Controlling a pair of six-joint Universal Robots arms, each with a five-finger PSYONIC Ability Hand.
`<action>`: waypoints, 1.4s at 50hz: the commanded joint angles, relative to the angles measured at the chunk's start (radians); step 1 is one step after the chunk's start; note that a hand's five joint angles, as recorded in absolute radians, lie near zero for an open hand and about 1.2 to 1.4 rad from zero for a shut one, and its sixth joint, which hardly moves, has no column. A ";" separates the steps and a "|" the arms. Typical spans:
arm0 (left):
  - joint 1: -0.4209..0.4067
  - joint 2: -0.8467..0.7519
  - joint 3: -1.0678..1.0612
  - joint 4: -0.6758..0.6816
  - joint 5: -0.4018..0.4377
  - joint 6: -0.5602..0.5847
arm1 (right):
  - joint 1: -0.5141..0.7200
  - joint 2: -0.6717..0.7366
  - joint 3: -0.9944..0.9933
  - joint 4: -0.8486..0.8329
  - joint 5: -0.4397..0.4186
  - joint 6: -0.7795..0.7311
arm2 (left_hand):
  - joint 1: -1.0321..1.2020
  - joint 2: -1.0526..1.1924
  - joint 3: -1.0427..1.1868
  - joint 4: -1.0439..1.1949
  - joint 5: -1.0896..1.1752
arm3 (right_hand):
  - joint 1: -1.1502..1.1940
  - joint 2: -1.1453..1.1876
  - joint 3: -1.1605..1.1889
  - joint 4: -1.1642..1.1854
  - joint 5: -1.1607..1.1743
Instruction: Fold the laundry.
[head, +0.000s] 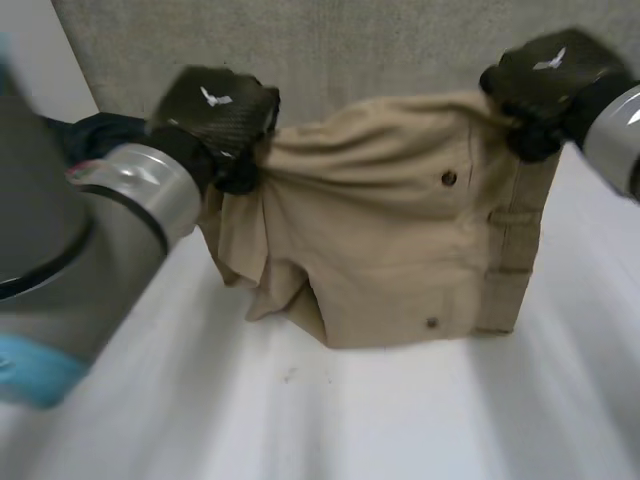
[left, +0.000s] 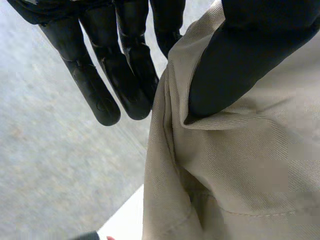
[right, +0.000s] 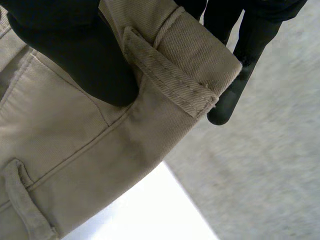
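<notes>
The left hand (head: 215, 120) and right hand (head: 550, 85) each pinch a top end of the tan shorts (head: 380, 240) over the desk (head: 350, 410), and a weak pinch could drop them.

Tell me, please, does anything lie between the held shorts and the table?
Nothing visible does. The left hand and right hand both pinch the tan shorts by upper corners, and the white table before them is bare. A dark cloth sits aside, behind the left arm.
</notes>
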 joint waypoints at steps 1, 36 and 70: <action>0.029 -0.256 0.216 0.068 -0.005 0.084 | 0.032 0.206 -0.077 -0.096 0.052 -0.003 | 0.257 0.201 0.208 0.199 0.239 | 0.288 0.222 0.212 0.202 0.228; -0.005 -0.289 -0.274 0.542 -0.008 0.199 | 0.041 0.395 0.215 -0.578 0.184 -0.013 | 0.257 0.201 0.208 0.199 0.239 | 0.288 0.222 0.212 0.202 0.228; 0.144 0.002 -0.538 0.283 0.081 0.009 | -0.122 0.111 0.488 -0.196 -0.029 0.161 | -0.882 -0.938 -0.930 -0.940 -0.900 | -0.662 -0.728 -0.739 -0.749 -0.723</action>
